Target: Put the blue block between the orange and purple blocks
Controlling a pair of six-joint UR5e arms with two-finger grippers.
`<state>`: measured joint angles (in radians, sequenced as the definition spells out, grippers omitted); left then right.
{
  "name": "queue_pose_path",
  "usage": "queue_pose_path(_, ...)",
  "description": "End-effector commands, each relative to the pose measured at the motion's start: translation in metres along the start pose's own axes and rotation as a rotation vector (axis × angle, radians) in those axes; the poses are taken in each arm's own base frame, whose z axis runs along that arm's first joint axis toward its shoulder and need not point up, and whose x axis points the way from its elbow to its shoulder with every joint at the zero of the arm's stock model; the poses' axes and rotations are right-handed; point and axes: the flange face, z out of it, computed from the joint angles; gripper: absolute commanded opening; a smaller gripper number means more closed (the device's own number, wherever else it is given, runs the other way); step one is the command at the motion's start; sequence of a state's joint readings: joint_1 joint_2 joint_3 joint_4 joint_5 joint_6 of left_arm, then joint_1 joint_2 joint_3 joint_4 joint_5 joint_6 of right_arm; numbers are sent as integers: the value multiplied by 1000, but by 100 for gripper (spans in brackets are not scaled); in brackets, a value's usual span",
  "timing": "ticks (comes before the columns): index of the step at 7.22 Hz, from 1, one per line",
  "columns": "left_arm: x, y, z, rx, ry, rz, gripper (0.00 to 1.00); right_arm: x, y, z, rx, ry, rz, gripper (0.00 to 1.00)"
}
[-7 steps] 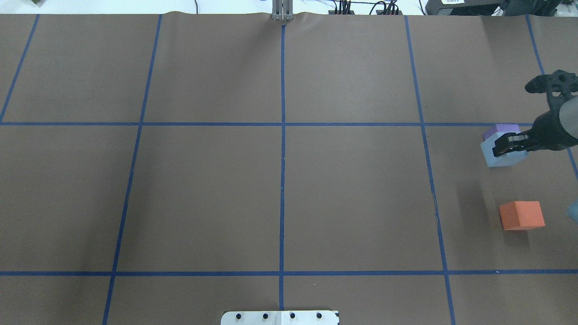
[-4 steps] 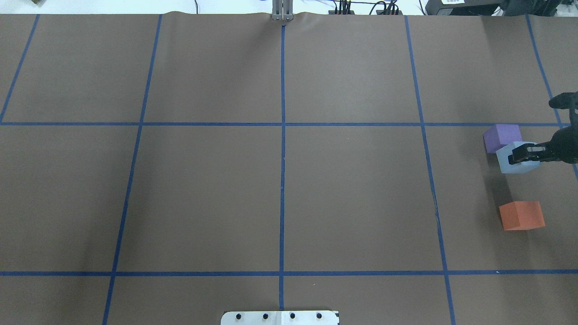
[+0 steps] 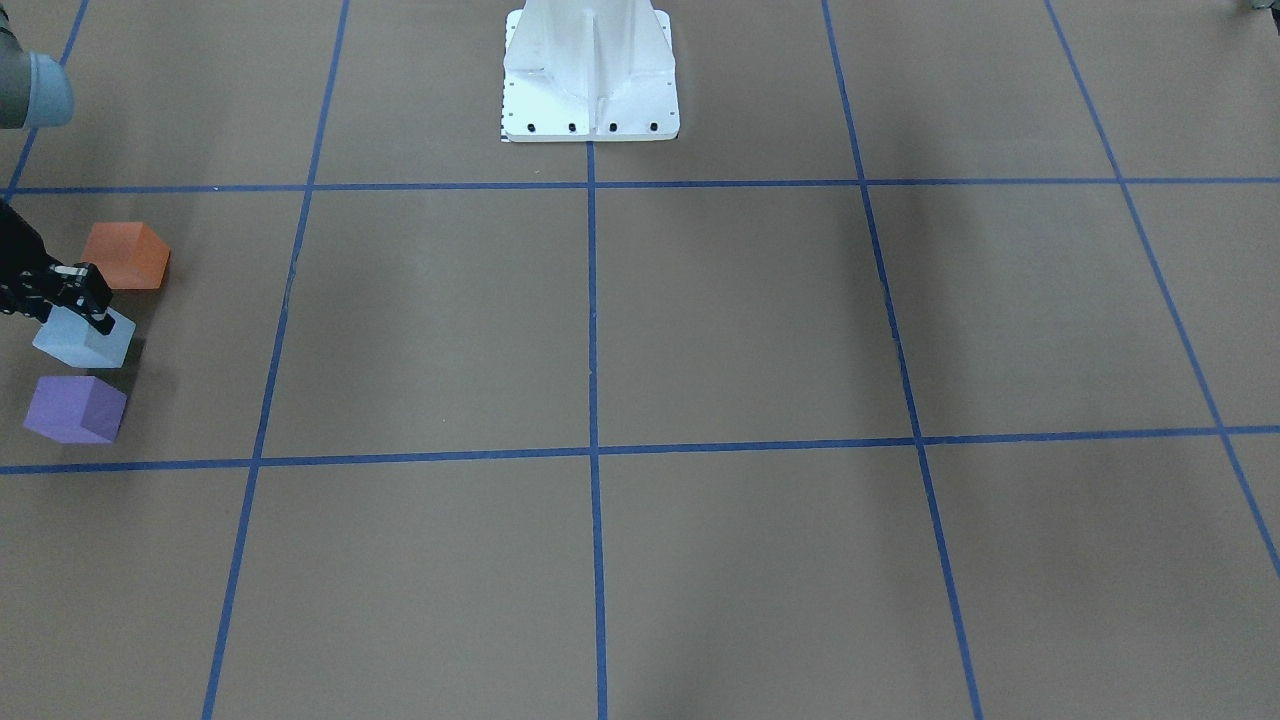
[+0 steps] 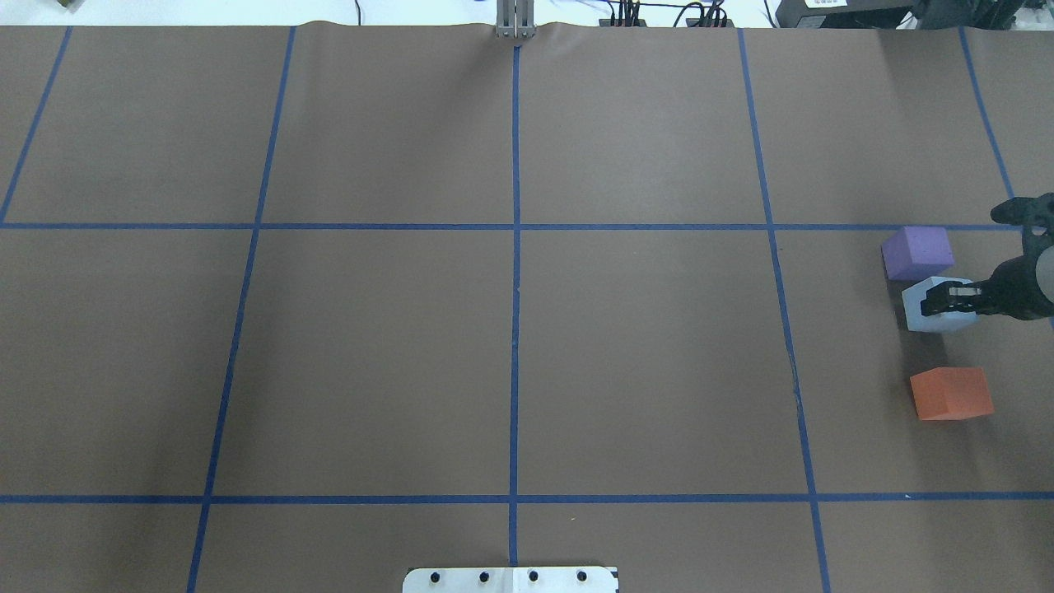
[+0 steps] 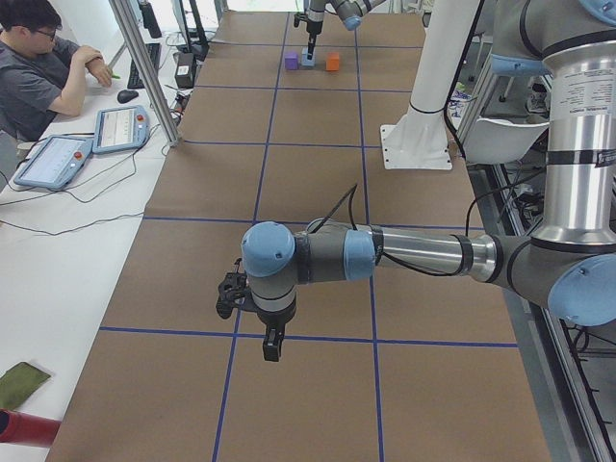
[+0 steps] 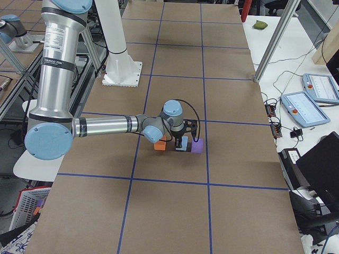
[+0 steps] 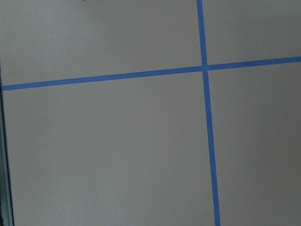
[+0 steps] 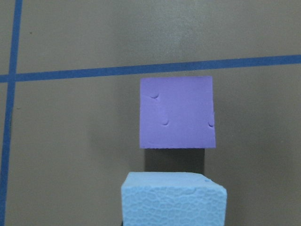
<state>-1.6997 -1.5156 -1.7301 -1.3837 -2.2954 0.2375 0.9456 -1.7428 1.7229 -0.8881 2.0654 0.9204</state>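
Observation:
The light blue block (image 4: 929, 313) sits in my right gripper (image 4: 947, 301), whose fingers are shut on it from above. It hangs low between the purple block (image 4: 916, 252) and the orange block (image 4: 951, 394), nearer the purple one. I cannot tell whether it touches the table. The front view shows orange (image 3: 125, 256), blue (image 3: 80, 340) and purple (image 3: 75, 408) in a row. The right wrist view shows the purple block (image 8: 177, 112) ahead of the blue block (image 8: 173, 197). My left gripper (image 5: 272, 346) shows only in the exterior left view, high over bare table; I cannot tell if it is open.
The table is covered in brown paper with a blue tape grid (image 4: 515, 226). The white robot base (image 3: 590, 70) stands at the middle of the near edge. An operator (image 5: 43, 77) sits at a side desk with tablets (image 5: 120, 127).
My right gripper has carried the blue block from beside and partly over the purple block towards the orange block and lower down. The purple and orange blocks have not moved.

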Motion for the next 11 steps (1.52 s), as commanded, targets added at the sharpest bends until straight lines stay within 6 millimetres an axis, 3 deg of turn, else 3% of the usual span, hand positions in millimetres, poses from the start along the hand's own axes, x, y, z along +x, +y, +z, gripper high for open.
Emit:
queue_pose_path(1, 1, 0, 0, 2, 15, -2, 100, 2, 10, 11, 10, 39, -23, 99)
queue_pose_path(3, 1, 0, 0, 2, 15, -1, 100, -1, 11, 4, 14, 27, -41, 100)
queue_pose_path(4, 1, 0, 0, 2, 15, -1, 100, -16, 10, -15, 13, -12, -71, 100)
queue_pose_path(5, 1, 0, 0, 2, 15, -2, 100, -5, 4, -29, -23, -38, -55, 100)
queue_pose_path(6, 1, -1, 0, 4, 14, -1, 100, 22, -11, -48, -23, -35, -113, 100)
queue_pose_path(8, 2, 0, 0, 4, 14, 0, 100, 107, -39, -99, -57, 25, -240, 100)
queue_pose_path(10, 2, -1, 0, 7, 23, 2, 100, 188, -42, -147, -111, 53, -283, 100)
queue_pose_path(11, 3, -1, -1, 8, 23, 3, 100, 201, -46, -170, -134, 41, -249, 100)
